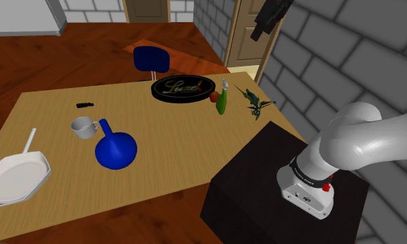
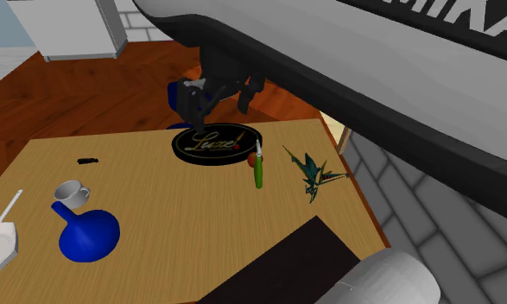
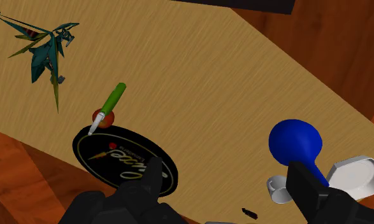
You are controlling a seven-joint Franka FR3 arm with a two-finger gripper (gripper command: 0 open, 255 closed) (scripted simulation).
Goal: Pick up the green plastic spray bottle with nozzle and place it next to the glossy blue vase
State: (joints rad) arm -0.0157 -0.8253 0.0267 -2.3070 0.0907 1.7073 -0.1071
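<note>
Hand (image 3: 225, 178) agape high over table (image 1: 167, 173), green spray bottle (image 1: 222, 101) upright beside black tray (image 1: 184, 89)

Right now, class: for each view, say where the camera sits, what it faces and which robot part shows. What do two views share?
Shoulder view: beside and behind the stand, looking down over the table; stand and arm show.
Second exterior view: close under the arm, looking down the table; arm and gripper show.
Wrist view: on the gripper, looking down at the table; two parted fingers show.
Shared by all: green spray bottle, blue vase.
</note>
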